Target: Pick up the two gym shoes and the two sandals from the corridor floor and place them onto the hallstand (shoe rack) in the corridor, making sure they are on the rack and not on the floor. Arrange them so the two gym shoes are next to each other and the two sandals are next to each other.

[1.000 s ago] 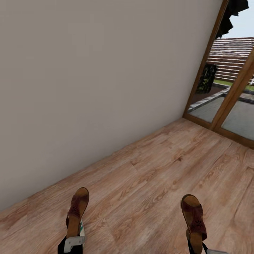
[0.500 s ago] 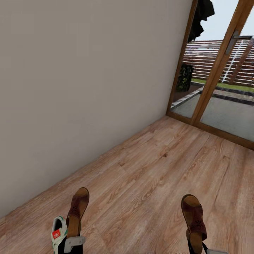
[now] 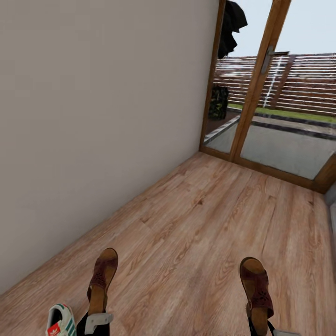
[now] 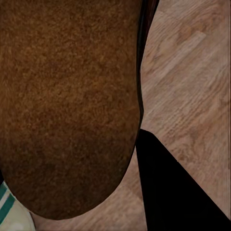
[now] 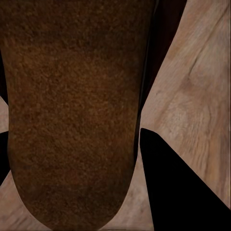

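Note:
I hold one brown sandal in each hand, above the wood-plank corridor floor (image 3: pixel 196 233). The left sandal (image 3: pixel 101 277) rises toe-up out of my left gripper (image 3: pixel 96 322), which is shut on its heel end. My right gripper (image 3: pixel 260 326) is shut on the right sandal (image 3: pixel 256 284) in the same way. Each wrist view looks close onto a dark brown sole, the left sandal (image 4: pixel 67 96) and the right sandal (image 5: pixel 72 106), with a black finger (image 4: pixel 168 192) beside it. One cream gym shoe (image 3: pixel 60 323) with green stripes lies on the floor just left of my left gripper.
A plain beige wall (image 3: pixel 93 116) runs along the left. Wood-framed glass doors (image 3: pixel 254 93) close the far end, with a dark, jagged shape outside behind the glass. A pale grey sliver (image 3: pixel 332 205) at the right edge is too cut off to identify.
The whole picture has shifted: the camera has turned, bringing the doors further in and the gym shoe into sight at lower left. Both sandals stay held in the same place in the view.

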{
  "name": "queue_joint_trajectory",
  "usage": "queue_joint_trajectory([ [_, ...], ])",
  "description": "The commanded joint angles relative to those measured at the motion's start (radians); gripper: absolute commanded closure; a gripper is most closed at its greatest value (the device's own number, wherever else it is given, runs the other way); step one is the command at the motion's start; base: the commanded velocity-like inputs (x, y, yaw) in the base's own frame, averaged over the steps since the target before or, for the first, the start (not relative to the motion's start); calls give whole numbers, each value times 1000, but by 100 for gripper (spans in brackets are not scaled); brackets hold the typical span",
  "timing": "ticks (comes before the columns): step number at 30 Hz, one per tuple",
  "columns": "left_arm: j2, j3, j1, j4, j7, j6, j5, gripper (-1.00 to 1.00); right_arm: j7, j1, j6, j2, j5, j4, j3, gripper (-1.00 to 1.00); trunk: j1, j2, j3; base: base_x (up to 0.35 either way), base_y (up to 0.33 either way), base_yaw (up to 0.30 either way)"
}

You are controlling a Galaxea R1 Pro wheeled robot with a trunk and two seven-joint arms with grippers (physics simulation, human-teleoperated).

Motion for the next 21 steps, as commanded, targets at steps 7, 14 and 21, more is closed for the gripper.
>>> queue_joint_trajectory([
  [7, 0, -3, 0, 0, 3, -3, -3, 100, 8, 0, -1, 2, 6, -1, -6, 100, 0, 0, 6, 0, 0, -265],
  [14, 0, -4, 0, 0, 2, -3, -6, 100, 8, 0, -1, 2, 6, -1, -6, 100, 0, 0, 14, 0, 0, -237],
  [21, 0, -4, 0, 0, 1, -3, -7, 100, 9, 0, -1, 2, 6, -1, -6, 100, 0, 0, 23, 1, 0, -225],
])
